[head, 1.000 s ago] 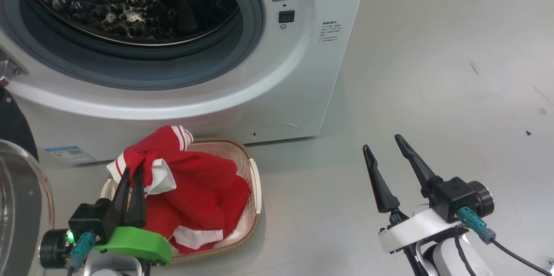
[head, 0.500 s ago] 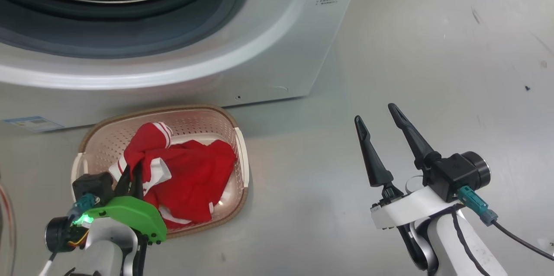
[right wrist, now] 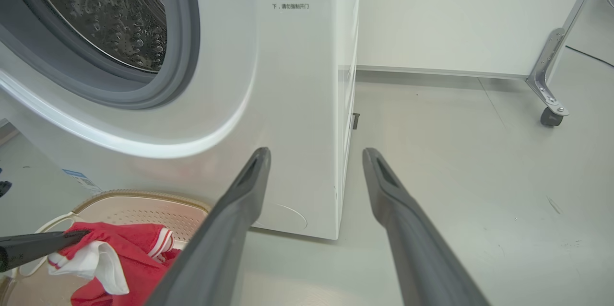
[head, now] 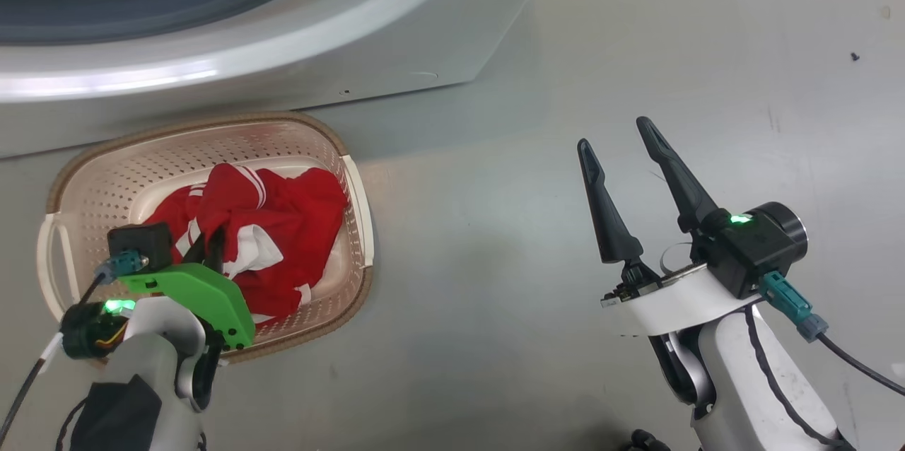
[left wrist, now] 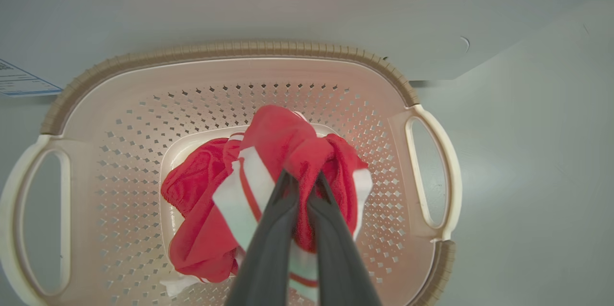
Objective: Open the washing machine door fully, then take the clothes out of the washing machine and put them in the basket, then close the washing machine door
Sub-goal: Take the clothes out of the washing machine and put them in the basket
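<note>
Left gripper [left wrist: 303, 180] fingers clenched on the bright red-and-white fabric clothes [head: 297, 211], bunched inside the cream perforated plastic basket [head: 184, 124] on the grey floor [head: 495, 260] beside the white washing machine [head: 396, 27]; right gripper [head: 614, 134] fingers spread wide, empty.

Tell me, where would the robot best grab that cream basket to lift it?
Probably the side handle on the robot's right: an open loop that a thin finger can slip through from above. The open right gripper is off to the right of it; the left gripper is shut on the clothes inside the basket.
</note>
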